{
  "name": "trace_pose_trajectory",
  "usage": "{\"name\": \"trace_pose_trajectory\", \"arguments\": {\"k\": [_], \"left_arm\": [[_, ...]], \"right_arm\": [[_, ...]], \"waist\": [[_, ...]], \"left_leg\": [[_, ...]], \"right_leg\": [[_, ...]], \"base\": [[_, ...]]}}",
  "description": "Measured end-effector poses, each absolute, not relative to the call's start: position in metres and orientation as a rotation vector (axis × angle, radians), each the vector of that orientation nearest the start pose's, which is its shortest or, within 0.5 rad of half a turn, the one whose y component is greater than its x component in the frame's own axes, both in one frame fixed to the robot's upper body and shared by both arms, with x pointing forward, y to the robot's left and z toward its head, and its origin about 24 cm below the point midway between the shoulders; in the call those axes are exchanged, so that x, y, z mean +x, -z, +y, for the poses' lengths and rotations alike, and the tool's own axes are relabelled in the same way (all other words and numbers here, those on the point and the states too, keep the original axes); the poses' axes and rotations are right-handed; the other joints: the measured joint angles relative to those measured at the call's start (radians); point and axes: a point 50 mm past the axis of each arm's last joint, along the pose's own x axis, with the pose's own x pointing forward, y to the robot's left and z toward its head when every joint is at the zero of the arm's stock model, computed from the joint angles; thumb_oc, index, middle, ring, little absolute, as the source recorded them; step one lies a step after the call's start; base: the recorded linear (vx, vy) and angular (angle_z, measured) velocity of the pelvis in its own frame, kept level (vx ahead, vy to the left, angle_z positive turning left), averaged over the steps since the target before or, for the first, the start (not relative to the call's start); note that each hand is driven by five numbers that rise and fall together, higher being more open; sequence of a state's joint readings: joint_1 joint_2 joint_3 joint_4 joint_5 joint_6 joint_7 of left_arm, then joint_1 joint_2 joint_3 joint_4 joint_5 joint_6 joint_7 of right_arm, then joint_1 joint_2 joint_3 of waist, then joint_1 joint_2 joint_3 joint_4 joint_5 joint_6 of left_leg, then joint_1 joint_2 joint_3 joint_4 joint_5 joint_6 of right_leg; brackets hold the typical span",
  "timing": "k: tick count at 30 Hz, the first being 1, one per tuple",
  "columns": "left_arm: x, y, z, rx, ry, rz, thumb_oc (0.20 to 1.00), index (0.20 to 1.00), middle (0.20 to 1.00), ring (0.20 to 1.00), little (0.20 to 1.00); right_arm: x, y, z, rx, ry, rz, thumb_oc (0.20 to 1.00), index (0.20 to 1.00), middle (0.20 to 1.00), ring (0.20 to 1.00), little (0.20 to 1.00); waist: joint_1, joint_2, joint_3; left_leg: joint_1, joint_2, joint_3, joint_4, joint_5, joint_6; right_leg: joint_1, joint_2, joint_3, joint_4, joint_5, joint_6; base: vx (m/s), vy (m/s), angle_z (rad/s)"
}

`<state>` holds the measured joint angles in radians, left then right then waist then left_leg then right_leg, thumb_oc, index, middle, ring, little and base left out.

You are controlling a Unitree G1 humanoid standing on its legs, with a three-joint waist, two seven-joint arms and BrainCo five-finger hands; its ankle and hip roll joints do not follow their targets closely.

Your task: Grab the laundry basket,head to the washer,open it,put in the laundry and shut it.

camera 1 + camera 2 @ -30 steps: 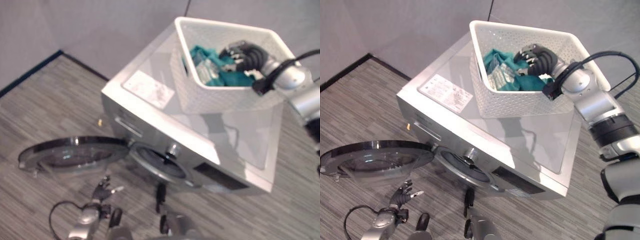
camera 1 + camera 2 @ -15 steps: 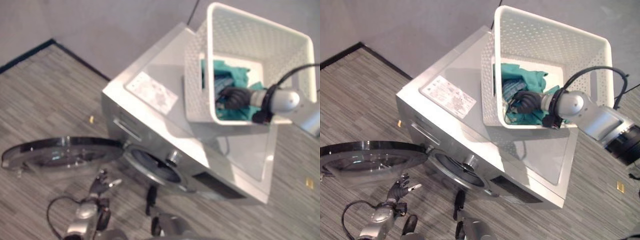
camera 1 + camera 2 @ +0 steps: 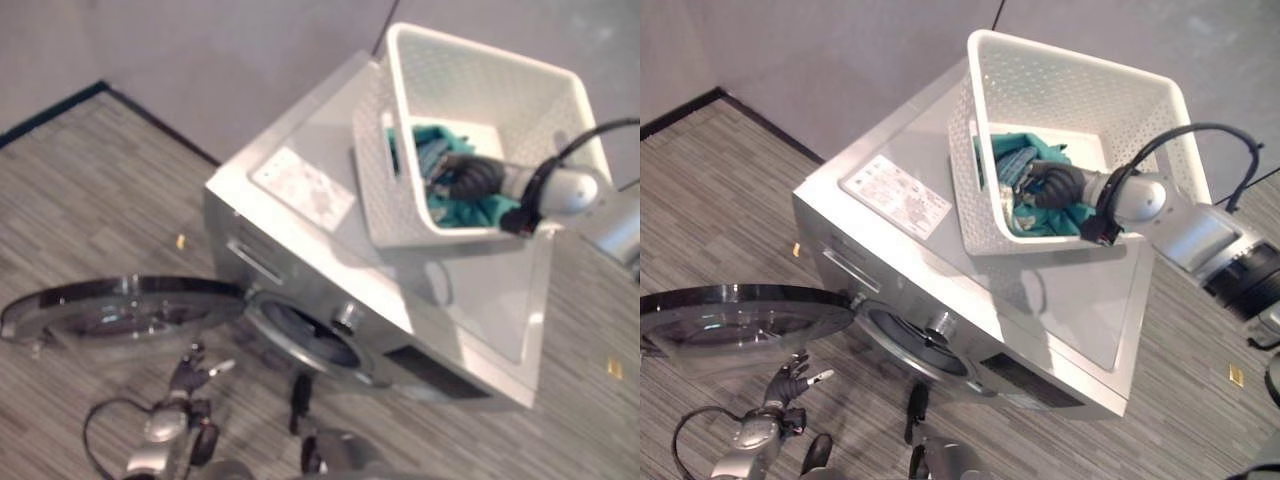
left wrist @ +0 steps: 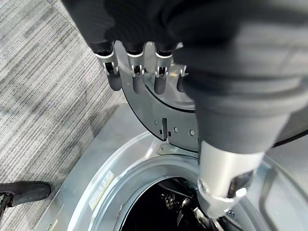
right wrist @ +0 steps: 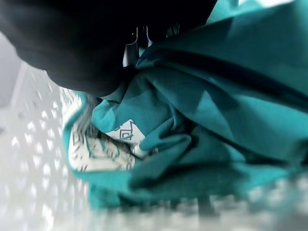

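The teal laundry [image 3: 1040,205], a crumpled garment with a white patterned patch, lies in the bottom of the white perforated laundry basket [image 3: 985,120], which stands on top of the silver front-loading washer [image 3: 900,250], toward its back right corner and close to the grey wall [image 3: 820,50]. The right hand [image 3: 1055,185] reaches over the basket's near rim and down onto the cloth; its dark ribbed cover rests on the teal folds, and in the right wrist view the cloth [image 5: 202,125] is bunched up against the hand, but whether the fingers are curled round it cannot be told. A white label [image 3: 895,192] sits on the washer's lid, left of the basket. Below, the washer's round door [image 3: 735,318] is swung wide open to the left, leaving the drum opening [image 3: 920,345] bare. The left hand [image 3: 790,380] hangs low in front of the open door above the grey striped floor [image 3: 720,200], its fingers [image 4: 137,72] straight and loosely spread, holding nothing.
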<state>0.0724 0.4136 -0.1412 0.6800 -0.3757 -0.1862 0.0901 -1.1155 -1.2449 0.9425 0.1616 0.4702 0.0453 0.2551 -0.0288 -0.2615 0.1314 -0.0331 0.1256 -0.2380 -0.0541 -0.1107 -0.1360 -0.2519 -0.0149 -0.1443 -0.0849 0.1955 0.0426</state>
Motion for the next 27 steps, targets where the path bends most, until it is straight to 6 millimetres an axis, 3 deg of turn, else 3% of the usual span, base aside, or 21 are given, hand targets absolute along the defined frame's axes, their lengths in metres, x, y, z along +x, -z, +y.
{"name": "trace_pose_trajectory", "arguments": {"k": [9, 22, 27], "left_arm": [[0.179, 0.081, 0.266, 0.113, -0.233, 0.562, 1.0, 1.0, 1.0, 1.0, 1.0], [0.178, 0.083, 0.264, 0.105, -0.233, 0.578, 1.0, 1.0, 1.0, 1.0, 1.0], [0.179, 0.084, 0.263, 0.117, -0.231, 0.587, 1.0, 1.0, 1.0, 1.0, 1.0]], "right_arm": [[0.342, -0.296, -0.251, -1.067, -0.198, -0.221, 0.2, 0.2, 0.2, 0.2, 0.2], [0.328, -0.348, -0.26, -1.111, 0.065, -0.482, 0.2, 0.2, 0.2, 0.2, 0.2], [0.315, -0.383, -0.26, -1.131, 0.233, -0.647, 0.2, 0.2, 0.2, 0.2, 0.2]], "waist": [[-0.005, 0.006, 0.004], [-0.022, 0.013, 0.003], [-0.021, 0.034, -0.005]], "left_leg": [[0.007, -0.002, 0.003, -0.005, 0.0, 0.0], [0.035, -0.007, 0.028, -0.012, 0.0, 0.001], [0.036, -0.009, 0.032, -0.012, 0.0, 0.001]], "right_leg": [[0.0, -0.001, 0.003, 0.0, 0.001, -0.002], [0.01, -0.001, 0.028, 0.0, 0.005, -0.007], [0.01, -0.001, 0.033, 0.0, 0.009, -0.012]], "base": [[0.0, 0.0, -0.01], [0.01, 0.011, -0.06], [0.01, 0.005, -0.01]]}}
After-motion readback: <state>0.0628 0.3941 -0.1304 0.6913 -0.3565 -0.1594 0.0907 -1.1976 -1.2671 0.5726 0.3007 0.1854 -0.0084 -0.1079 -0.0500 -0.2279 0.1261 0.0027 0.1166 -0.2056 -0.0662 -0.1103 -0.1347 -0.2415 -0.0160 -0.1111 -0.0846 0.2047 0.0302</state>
